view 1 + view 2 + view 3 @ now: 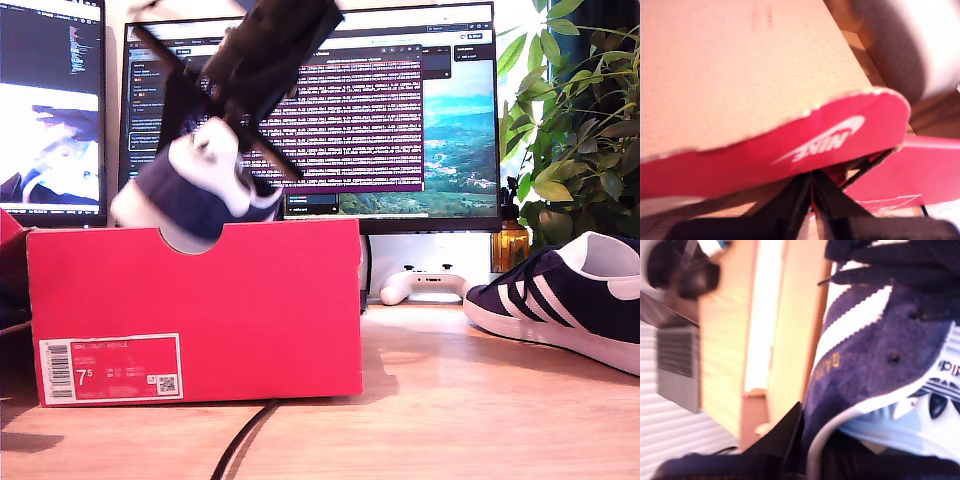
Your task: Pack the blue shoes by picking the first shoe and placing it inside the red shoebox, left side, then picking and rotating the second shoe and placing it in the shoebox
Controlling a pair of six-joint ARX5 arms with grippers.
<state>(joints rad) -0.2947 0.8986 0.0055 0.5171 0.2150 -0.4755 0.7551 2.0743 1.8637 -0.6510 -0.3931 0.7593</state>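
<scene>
The red shoebox stands on the bench at the exterior view's left, label side facing the camera, with a half-round notch in its top edge.

One blue shoe hangs above the box, just over the notch, tilted with its white heel tab uppermost. An arm reaches down to it from the top of the exterior view. In the second wrist view the same shoe fills the right part of the frame: navy suede, white stripes, white heel tab, dark laces. My second pincer is closed on this shoe at its heel collar; one dark finger lies against the outside of the suede, and the collar rim runs directly beside it.

The other blue shoe lies on the bench at the exterior view's right, well apart from the box, sole down.

In the first wrist view, my first pincer has its fingers drawn nearly together at the edge of a red box flap printed with a white logo. Whether the fingers actually clamp the flap cannot be told. The flap's brown inner face sits above.
</scene>
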